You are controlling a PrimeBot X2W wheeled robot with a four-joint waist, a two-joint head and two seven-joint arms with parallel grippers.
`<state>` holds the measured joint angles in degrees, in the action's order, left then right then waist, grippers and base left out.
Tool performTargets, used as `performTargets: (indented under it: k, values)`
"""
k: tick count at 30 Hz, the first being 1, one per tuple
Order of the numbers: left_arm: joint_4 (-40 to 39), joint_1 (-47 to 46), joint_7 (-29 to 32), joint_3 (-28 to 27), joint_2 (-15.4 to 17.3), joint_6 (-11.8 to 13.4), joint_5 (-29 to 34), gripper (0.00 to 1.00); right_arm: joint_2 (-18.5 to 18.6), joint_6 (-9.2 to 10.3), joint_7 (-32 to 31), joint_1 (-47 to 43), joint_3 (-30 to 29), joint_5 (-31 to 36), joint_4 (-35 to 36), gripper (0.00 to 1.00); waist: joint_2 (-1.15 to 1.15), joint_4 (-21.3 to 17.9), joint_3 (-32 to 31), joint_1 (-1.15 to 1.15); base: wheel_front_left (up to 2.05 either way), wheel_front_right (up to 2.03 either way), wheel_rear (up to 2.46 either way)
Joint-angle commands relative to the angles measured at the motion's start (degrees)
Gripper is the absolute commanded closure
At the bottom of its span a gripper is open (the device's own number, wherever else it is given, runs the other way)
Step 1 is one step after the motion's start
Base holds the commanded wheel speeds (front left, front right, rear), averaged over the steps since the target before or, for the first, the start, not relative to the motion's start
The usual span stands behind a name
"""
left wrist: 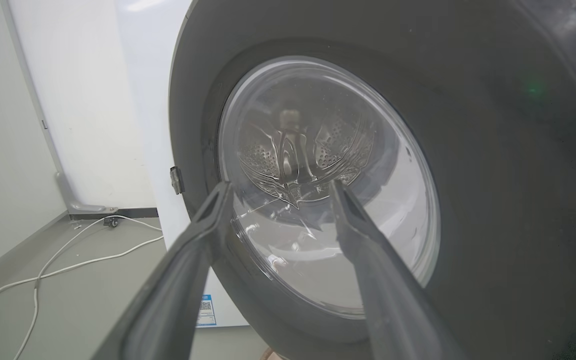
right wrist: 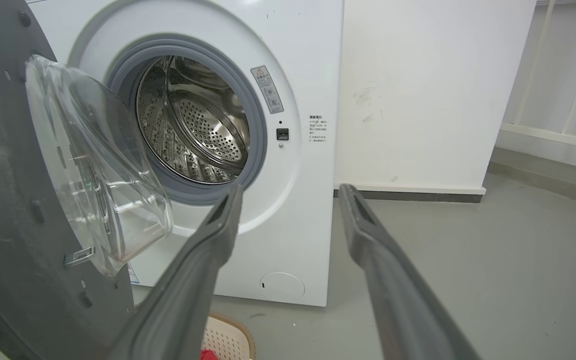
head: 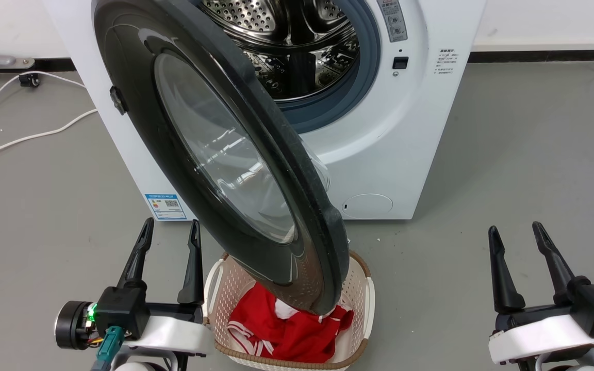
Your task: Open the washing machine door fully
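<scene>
The washing machine door stood part-open just beyond the spread, empty fingers of the left gripper, the right gripper equally spread and empty; finishing the swing probably called for pushing its inner face.

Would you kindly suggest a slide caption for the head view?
Half-open washing machine door over the laundry basket; left gripper and right gripper open and empty.
</scene>
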<state>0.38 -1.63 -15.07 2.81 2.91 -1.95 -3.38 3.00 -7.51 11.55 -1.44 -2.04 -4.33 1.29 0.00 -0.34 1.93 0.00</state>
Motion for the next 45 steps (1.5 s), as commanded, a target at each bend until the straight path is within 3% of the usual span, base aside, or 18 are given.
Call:
performTargets:
  k: [1, 4, 5, 6, 7, 18, 29, 37, 45]
  values:
    - [-0.2, -0.4, -0.1, -0.2, 0.0, 0.0, 0.2, 0.00, -0.2, 0.04, 0.4, 0.6, 0.0, -0.1, -0.3, 0.00, 0.00, -0.1, 0.1, 0.00, 0.00, 0.00, 0.00]
    - [-0.3, -0.4, -0.1, -0.3, 0.0, -0.1, 0.2, 0.00, -0.2, 0.03, 0.6, 1.0, 0.0, -0.4, -0.6, 0.00, 0.00, -0.2, 0.3, 0.00, 0.00, 0.00, 0.00]
    - [-0.2, -0.4, -0.1, -0.3, 0.0, -0.2, 0.2, 0.31, -0.2, 0.04, 0.6, 1.1, 0.0, -0.7, -0.7, 0.00, 0.00, -0.2, 0.4, 0.00, 0.00, 0.00, 0.00]
    - [-0.2, -0.5, -0.1, -0.3, 0.0, -0.2, 0.2, 0.92, -0.2, 0.04, 0.6, 1.2, 0.1, -0.8, -0.8, 0.00, 0.00, -0.2, 0.4, 0.00, 0.00, 0.00, 0.00]
    - [-0.3, -0.5, -0.1, -0.4, 0.0, -0.3, 0.2, 1.00, -0.2, 0.03, 0.6, 1.3, 0.1, -0.9, -0.9, 0.00, 0.00, -0.3, 0.5, 0.00, 0.00, 0.00, 0.00]
    - [-5.3, -1.8, -0.1, -1.0, 0.0, -0.3, -0.6, 1.00, -0.2, 0.04, 1.0, 1.6, 0.0, -1.3, -1.8, 0.00, 0.00, -0.3, 0.6, 0.00, 0.00, 0.00, 0.00]
    - [-23.8, -8.5, -0.1, 1.6, -0.1, 0.7, -2.1, 1.00, -0.2, 0.04, 1.2, 1.9, -0.3, -2.6, -2.7, 0.00, 0.00, 0.1, 0.9, 0.00, 0.00, 0.00, 0.00]
    - [-32.6, -15.8, -0.1, 10.7, 0.0, 0.4, -3.6, 1.00, -0.2, 0.04, 1.4, 2.6, -0.4, -2.9, -3.2, 0.00, 0.00, 0.0, 1.5, 0.00, 0.00, 0.00, 0.00]
    - [-26.9, -14.5, -0.1, 26.9, 0.0, -2.1, -8.7, 1.00, -0.2, 0.03, 1.1, 2.2, -0.7, -3.2, -4.0, 0.00, 0.00, -0.5, 1.4, 0.00, 0.00, 0.00, 0.00]
